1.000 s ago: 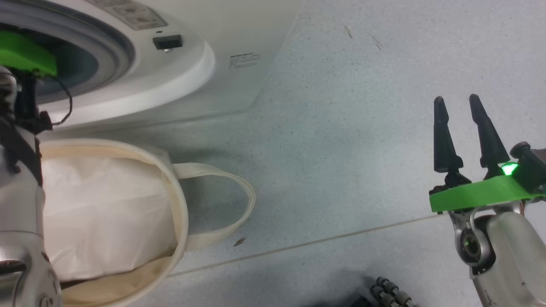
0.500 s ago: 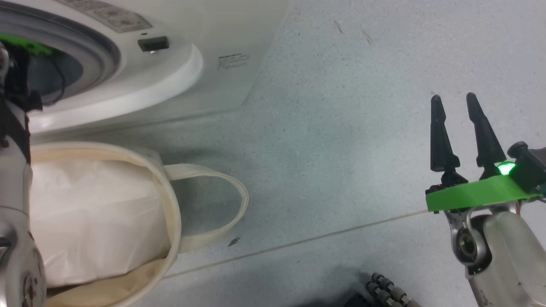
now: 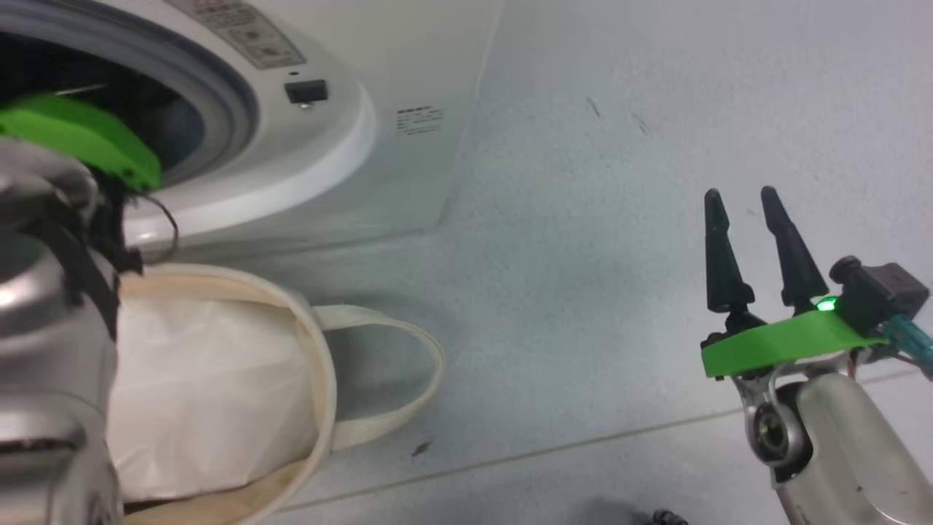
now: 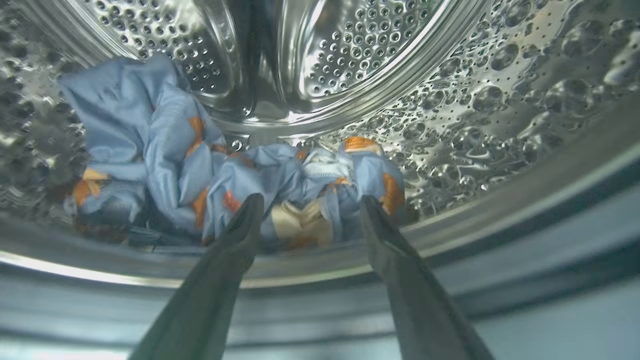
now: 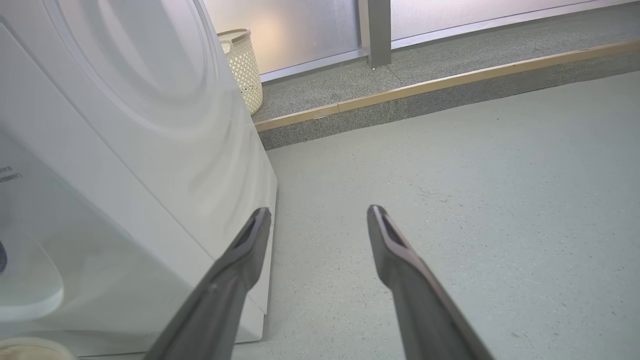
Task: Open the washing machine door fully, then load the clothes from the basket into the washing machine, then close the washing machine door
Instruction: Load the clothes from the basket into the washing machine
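Note:
The washing machine (image 3: 342, 146) stands at the upper left with its grey-ringed opening (image 3: 233, 109) uncovered; its door is out of view. My left arm (image 3: 51, 306) reaches into that opening. Inside the steel drum (image 4: 350, 55), the left gripper (image 4: 310, 200) is open just short of the clothes (image 4: 165, 155), a light blue heap with orange print lying on the drum's bottom. Nothing is held between its fingers. The cream basket (image 3: 321, 364) sits on the floor below the opening, showing white padding (image 3: 204, 394). My right gripper (image 3: 740, 193) is open over bare floor (image 5: 319, 212).
The basket's looping handle (image 3: 415, 386) lies out on the floor toward the right. In the right wrist view, the washer's white side (image 5: 150, 165) is close on the left. A cream perforated bin (image 5: 242, 65) and a raised step (image 5: 425, 95) stand beyond.
The head camera has shifted. My left wrist's green band now sits lower and nearer, at the rim of the opening. The right gripper is still open, slightly further left.

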`<state>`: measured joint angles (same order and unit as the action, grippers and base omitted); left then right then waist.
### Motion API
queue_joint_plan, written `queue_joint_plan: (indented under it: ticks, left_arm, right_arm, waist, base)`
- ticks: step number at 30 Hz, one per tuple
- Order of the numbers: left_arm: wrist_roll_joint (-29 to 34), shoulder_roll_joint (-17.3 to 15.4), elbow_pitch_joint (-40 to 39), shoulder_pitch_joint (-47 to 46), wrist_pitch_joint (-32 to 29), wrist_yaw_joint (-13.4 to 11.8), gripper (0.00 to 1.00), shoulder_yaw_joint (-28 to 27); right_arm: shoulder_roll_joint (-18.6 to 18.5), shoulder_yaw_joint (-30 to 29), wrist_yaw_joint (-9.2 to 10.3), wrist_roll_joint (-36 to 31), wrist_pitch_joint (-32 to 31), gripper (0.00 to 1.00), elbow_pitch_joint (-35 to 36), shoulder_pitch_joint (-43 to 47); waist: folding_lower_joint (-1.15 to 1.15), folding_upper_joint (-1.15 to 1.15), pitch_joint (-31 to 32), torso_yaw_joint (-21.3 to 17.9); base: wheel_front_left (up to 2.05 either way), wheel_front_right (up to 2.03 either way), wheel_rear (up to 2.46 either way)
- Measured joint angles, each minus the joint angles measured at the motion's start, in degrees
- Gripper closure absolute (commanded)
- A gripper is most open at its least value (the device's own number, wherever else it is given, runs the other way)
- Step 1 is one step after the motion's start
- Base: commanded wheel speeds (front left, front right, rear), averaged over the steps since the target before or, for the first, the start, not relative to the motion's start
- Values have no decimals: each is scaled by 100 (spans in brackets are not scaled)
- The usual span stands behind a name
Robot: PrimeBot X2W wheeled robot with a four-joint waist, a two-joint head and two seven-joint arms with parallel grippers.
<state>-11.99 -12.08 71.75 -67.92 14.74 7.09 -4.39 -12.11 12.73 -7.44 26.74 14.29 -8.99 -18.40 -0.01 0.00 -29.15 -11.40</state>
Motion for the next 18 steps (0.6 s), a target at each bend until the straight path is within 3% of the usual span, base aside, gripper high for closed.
queue_joint_plan:
  ticks: [11,18]
  left_arm:
    - [-364,271,-1772,1967,-1,7,0,122]
    - [-1026,254,-2258,3218,-1,7,0,600]
  right_arm:
    - [75,377,0,177,0,0,-472,-1]
    - [73,557,0,219,0,0,-660,47]
  waist:
    - [0,0,905,426]
    - [-1,0,1602,688]
  base:
    - [0,0,0]
    - [0,0,0]
